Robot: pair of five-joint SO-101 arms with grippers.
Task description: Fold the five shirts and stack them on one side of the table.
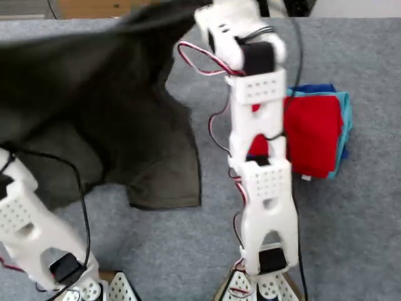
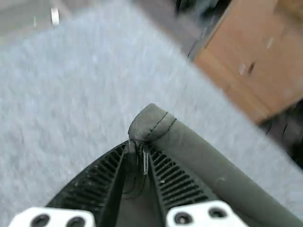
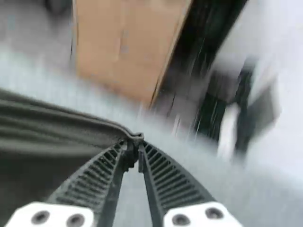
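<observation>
A dark olive shirt (image 1: 94,106) hangs lifted over the left half of the grey table (image 1: 351,207), its lower hem and a sleeve still resting on the surface. My left gripper (image 2: 138,153) is shut on a stitched corner of that olive shirt (image 2: 189,151). My right gripper (image 3: 133,150) is shut on another edge of the olive shirt (image 3: 42,132), high near the table's far edge; its arm (image 1: 257,125) rises up the middle. A stack of folded shirts (image 1: 316,132), red on top of blue ones, lies at the right.
A wooden cabinet (image 3: 123,42) and dark furniture stand beyond the far edge of the table. Red and black cables (image 1: 207,63) loop along the right arm. Both arm bases sit at the near edge, the left arm (image 1: 31,232) low at the near left.
</observation>
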